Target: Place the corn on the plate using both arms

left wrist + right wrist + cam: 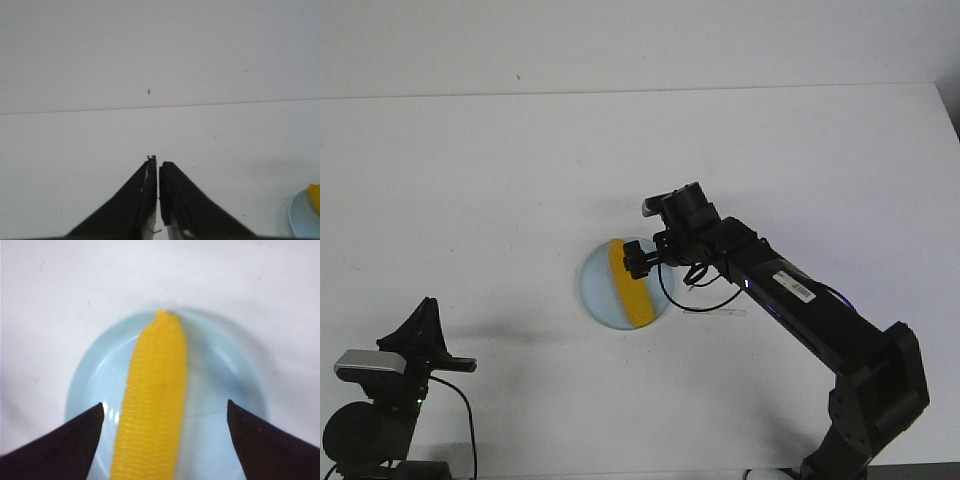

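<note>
The corn (628, 284) lies on the plate (592, 290), one cob on one pale blue dish, near the middle of the table (470, 180) and a little toward its near edge. The cob rests lengthwise across the plate, spanning nearly from rim to rim. The right arm (800, 305) reaches in from the table's near right corner, stretched low and slanting toward the centre, with its right gripper (638, 262) hovering over the plate's right side. Its fingers stand wide apart and hold nothing; the right wrist view shows them on either side of the cob without touching it, and it also shows the small nub at the cob's far end, which the front view is too small to give. The left arm (380, 400) is folded back at the near left corner, well apart from the plate. Its left gripper (158, 167) has its fingers pressed together with only a thin slit between them, pointing over bare table; the left wrist view catches just a sliver of the plate and the corn at its border. Two arms, two grippers.
</note>
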